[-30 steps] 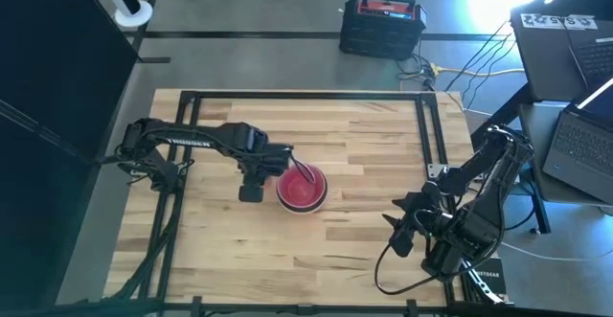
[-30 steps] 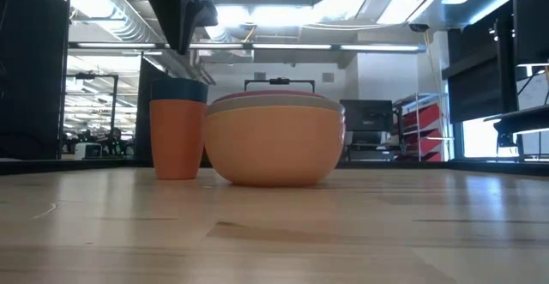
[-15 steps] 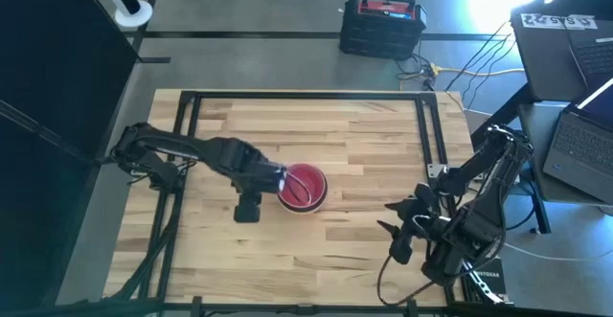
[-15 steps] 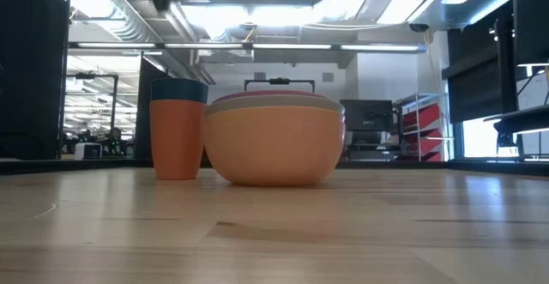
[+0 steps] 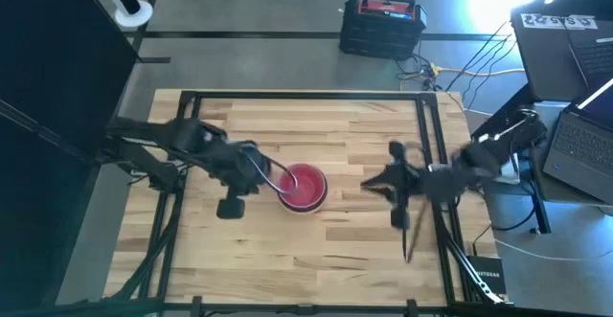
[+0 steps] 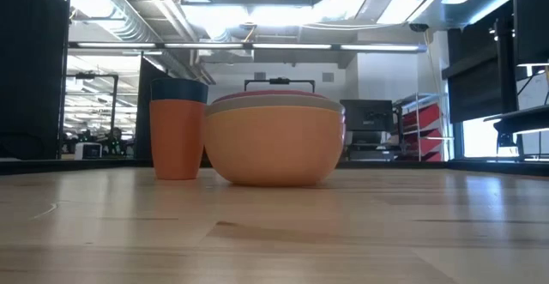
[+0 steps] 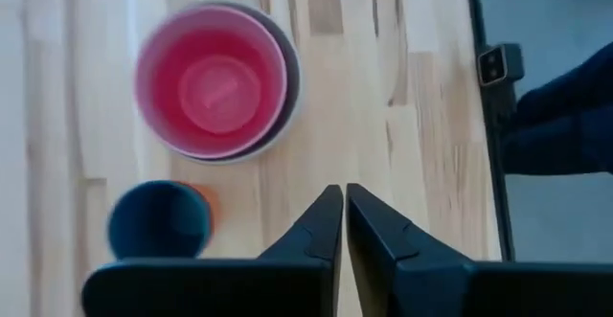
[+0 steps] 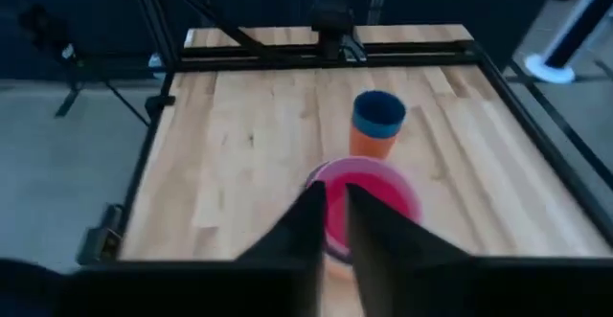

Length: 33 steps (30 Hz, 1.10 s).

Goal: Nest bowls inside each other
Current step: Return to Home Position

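- Showing the task close to its end: the orange bowl (image 6: pixel 274 151) sits on the table (image 5: pixel 364 125) near its middle and carries the other large bowls inside it
- Above the orange rim the low view shows only thin edges: a whitish bowl (image 6: pixel 274 102), then a pale pink bowl (image 7: pixel 278 63), and innermost the pink-red bowl (image 7: pixel 213 85), whose floor is bare
- Just beside this stack stands the orange cup (image 6: pixel 177 142), upright, with the dark blue cup (image 6: pixel 180 88) seated in it so that only the blue rim rises above the orange wall
- No loose bowl lies elsewhere on the table in any view, so the large set and the small pair each appear fully nested
- Whether the pair of cups should also go into the pink-red bowl cannot be told; by the task sentence that would be the only step left
- The left gripper (image 7: pixel 343 194) hangs over bare wood near the stack, its fingers pressed together on nothing
- The right gripper (image 8: pixel 332 191) is raised over the right part of the table, well apart from the stack and pointed toward it, its fingers drawn together and holding nothing
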Available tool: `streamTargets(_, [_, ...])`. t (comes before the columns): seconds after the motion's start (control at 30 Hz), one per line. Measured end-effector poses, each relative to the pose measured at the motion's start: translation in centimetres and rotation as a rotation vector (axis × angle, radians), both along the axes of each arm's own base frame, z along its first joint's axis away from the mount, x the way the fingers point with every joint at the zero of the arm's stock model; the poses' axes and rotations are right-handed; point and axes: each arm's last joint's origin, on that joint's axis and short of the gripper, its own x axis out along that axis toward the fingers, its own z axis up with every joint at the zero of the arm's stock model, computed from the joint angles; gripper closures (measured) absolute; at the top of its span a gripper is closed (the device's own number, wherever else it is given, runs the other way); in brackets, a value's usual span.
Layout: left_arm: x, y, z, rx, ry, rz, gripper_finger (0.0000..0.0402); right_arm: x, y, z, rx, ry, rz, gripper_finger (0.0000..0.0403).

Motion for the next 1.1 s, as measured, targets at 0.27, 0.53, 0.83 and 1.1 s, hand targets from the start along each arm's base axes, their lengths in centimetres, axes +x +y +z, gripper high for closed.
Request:
streamTargets(0.27, [-5.2, 4.2, 2.8, 0.053, -0.209, 0.046, 0.0402, -5.0, -7.1, 3.2, -0.049, -0.125, -0.049, 0.0402])
streamTargets(0.53, [-11.6, 8.6, 1.7, 0.030, -0.497, 0.097, 0.0401, -14.5, -9.5, 2.3, 0.061, -0.409, -0.256, 0.0403])
streamTargets(0.83, [-15.0, 9.3, -2.9, -0.033, -0.560, 0.259, 0.0401, -17.5, -9.9, -3.6, 0.187, -0.472, -0.347, 0.0403])
streamTargets(1.1, [-15.7, 9.1, -5.2, -0.209, -0.564, 0.525, 0.0401, -17.2, -9.7, -6.0, 0.175, -0.514, -0.250, 0.0403])
